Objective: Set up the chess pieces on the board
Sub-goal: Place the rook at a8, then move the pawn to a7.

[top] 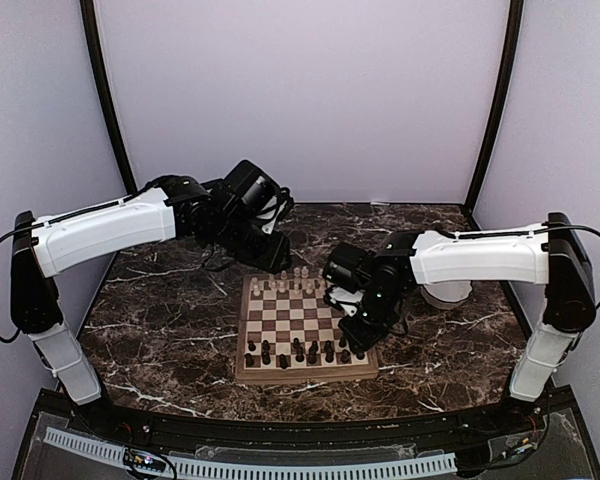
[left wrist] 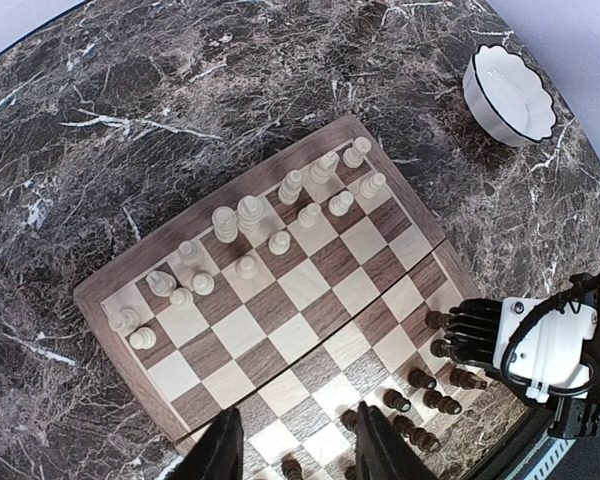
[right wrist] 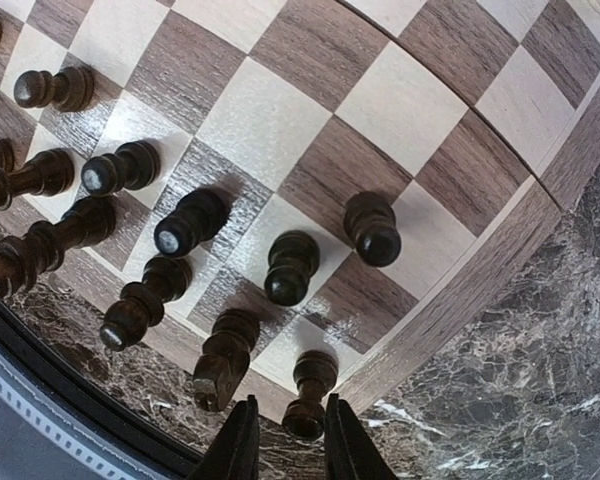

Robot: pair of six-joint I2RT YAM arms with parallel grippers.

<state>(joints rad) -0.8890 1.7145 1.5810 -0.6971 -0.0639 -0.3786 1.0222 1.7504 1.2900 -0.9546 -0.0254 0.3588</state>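
Dark veined marble table (top: 160, 300), both arms over it.

Square wooden chessboard with tan and brown checks and a thick brown rim (top: 302, 322) lies flat at table centre. Its middle rows are bare.

White scalloped bowl (left wrist: 485, 108) sits off the board's far right corner, well apart from it. Looks empty.

Left gripper (left wrist: 300, 455) hangs high above the board, jaws spread, nothing between them.

Right gripper (right wrist: 292, 410) is low over the board's near right corner. Its jaws stand parted around the top of a dark brown turned corner piece (right wrist: 310, 385). I see a sliver of gap on one side; on the other I cannot tell whether the finger touches. The piece stands on its own base, so I read this as not a pinch.

Pale cream turned pieces (left wrist: 250, 215) fill the two far rows. Dark brown turned pieces (right wrist: 185, 225) stand in the two near rows, close together.

Handling, my judgement:
- Light, stiff, solid wood. No give under the pads, so little squeeze is needed.
- The smooth rounded finish is likely slippery, and a bulbous head could squirt out.
- Best hold is the narrow neck just under the head, from straight above.
- Small bases, tall bodies: a sideways nudge topples one.
- Neighbours crowd in, so I keep the jaws only slightly wider than the piece.
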